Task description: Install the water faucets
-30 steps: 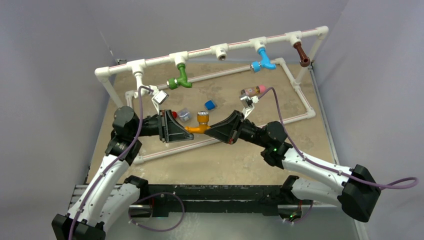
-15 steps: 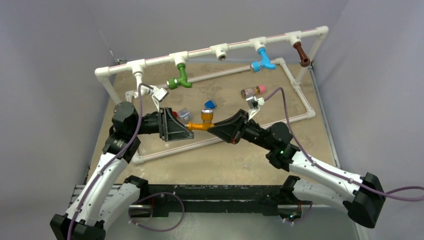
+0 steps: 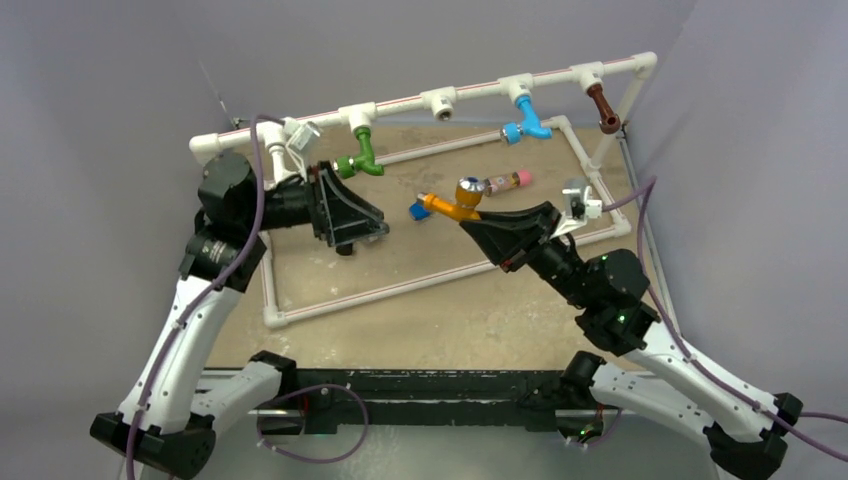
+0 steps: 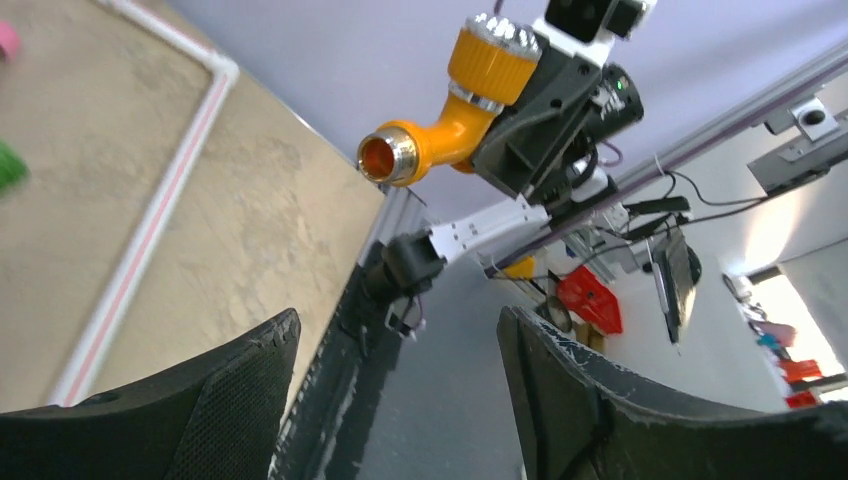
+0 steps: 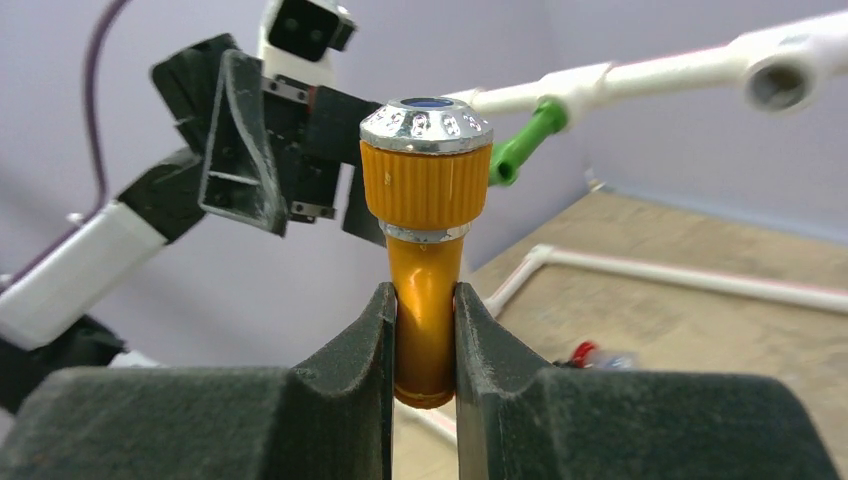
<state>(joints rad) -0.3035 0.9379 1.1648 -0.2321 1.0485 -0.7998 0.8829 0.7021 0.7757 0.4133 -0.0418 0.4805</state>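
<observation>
Right gripper (image 5: 425, 300): fingers clamped on the stem of the orange faucet (image 5: 425, 190), its silver-capped collar upward, held in the air above the table (image 3: 450, 320) and in front of the white pipe rail (image 3: 400, 103). Left gripper (image 4: 395, 330): jaws spread wide, holding nothing, facing the faucet from well apart. Green faucet (image 3: 360, 160), blue faucet (image 3: 525, 122) and brown faucet (image 3: 603, 108) hang from tees on the rail. A pink-and-brown cylinder (image 3: 508, 181) lies on the table.
</observation>
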